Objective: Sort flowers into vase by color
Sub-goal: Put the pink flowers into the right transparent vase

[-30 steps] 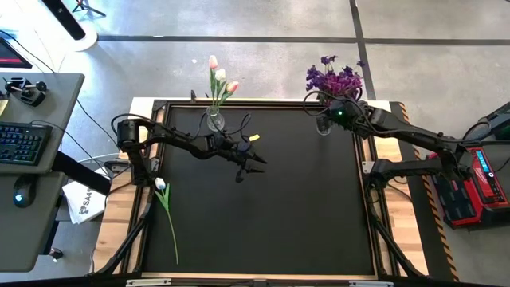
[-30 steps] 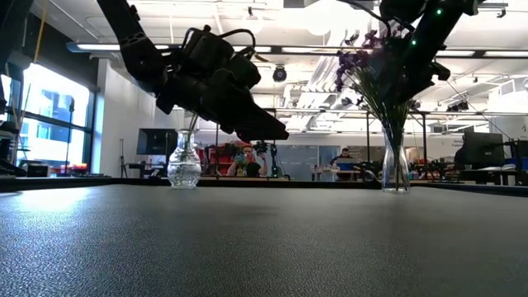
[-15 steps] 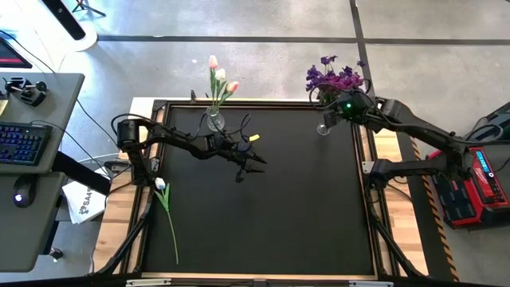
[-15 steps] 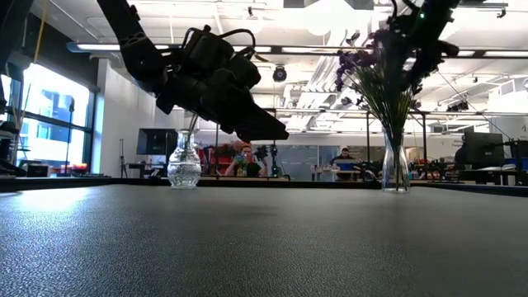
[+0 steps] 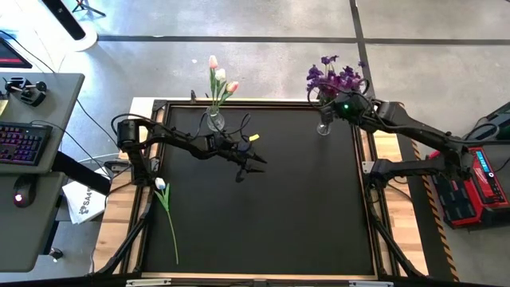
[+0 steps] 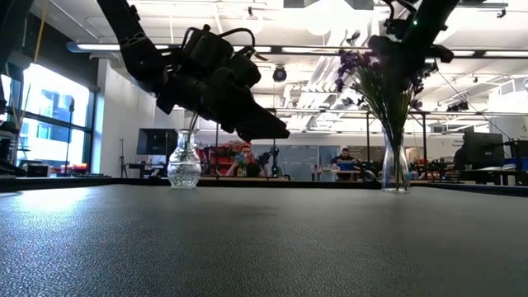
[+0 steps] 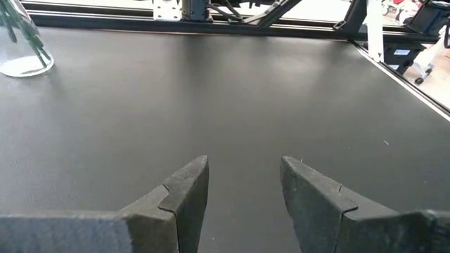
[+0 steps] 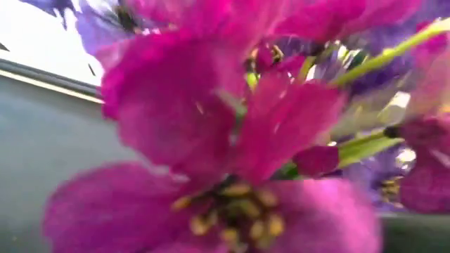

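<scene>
Purple flowers [image 5: 335, 80] stand in a glass vase [image 5: 323, 126] at the table's far right, and their blooms fill the right wrist view [image 8: 232, 119]. My right gripper [image 5: 335, 101] is up among those blooms, shut, its fingers hidden by them. Pink and white tulips [image 5: 218, 80] stand in a second glass vase [image 5: 215, 121] at the far left. One white flower [image 5: 165, 203] lies flat along the table's left edge. My left gripper [image 5: 253, 165] hangs open above the mat, near the tulip vase, with nothing between its fingers [image 7: 186, 190]. My right gripper sits among the tops of the purple flowers [image 6: 379, 74]. The blooms hide its fingers, so I cannot tell whether it touches them or has anything between its fingers.
The black mat [image 5: 263, 215] lies bare across the middle and near side, inside a wooden frame [image 5: 388, 147]. A desk with a keyboard [image 5: 24, 143] stands off the left edge and a red case [image 5: 478, 179] off the right. People sit in the room behind [image 6: 245, 161].
My right gripper has risen a little and drifted toward the table's far right corner, staying among the purple blooms. The purple flowers remain upright in their vase.
</scene>
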